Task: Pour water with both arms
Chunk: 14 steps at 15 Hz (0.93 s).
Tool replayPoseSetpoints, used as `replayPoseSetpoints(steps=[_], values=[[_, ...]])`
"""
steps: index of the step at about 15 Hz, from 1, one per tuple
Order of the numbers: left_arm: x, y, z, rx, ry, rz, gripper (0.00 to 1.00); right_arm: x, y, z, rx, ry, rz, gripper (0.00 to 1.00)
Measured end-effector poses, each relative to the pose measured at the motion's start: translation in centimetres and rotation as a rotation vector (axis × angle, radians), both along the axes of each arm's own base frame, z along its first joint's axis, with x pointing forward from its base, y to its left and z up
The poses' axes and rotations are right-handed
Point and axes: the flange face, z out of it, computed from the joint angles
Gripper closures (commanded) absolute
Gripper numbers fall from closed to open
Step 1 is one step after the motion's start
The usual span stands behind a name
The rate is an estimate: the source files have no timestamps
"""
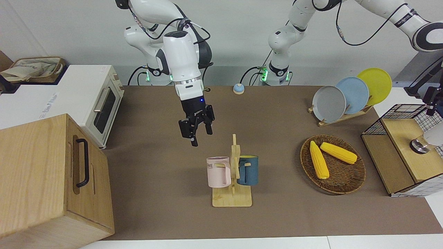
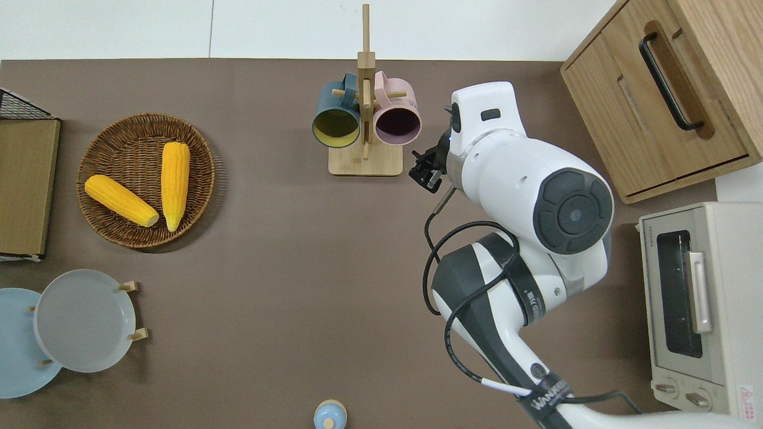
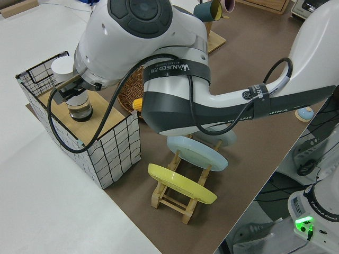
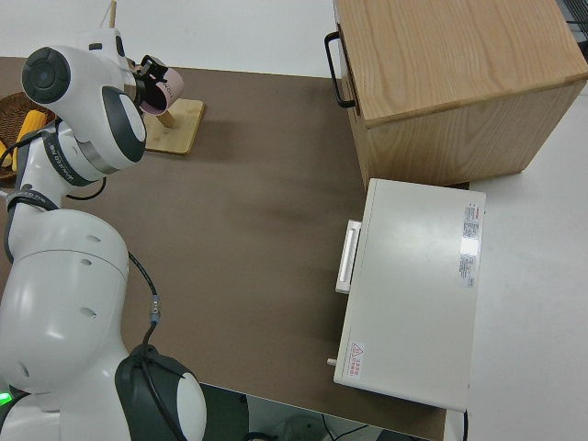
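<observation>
Brown surface point(image 1: 155, 166), mug rack point(image 1: 232, 199) mid-way. Right gripper point(image 1: 197, 129), jaws open and empty, hangs just beside the pink mug point(image 1: 218, 172), toaster-oven side. Left gripper point(image 3: 71, 91) sits at a white bottle point(image 3: 77, 100) in the wire basket point(image 3: 114, 153); can't tell its grip.

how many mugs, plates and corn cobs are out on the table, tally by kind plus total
mugs: 2, pink mug and blue mug, both hung on the wooden rack
plates: 3, grey plate, light blue plate, yellow plate, standing in one holder
corn cobs: 2, in the wicker basket
total: 7
</observation>
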Motion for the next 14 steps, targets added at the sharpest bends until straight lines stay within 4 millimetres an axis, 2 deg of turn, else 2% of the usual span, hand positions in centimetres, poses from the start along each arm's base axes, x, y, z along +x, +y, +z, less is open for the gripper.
replayPoseSetpoints(steps=[9,14], values=[[1.7,-0.2,-2.8,-0.042,-0.096,0.042,0.00,2.9,0.3,-3.3,0.010,0.028,-0.047,0.203],[2.3,0.3,-4.9,-0.044,-0.123,0.047,0.00,3.9,0.4,-4.0,0.008,0.024,-0.078,0.241]])
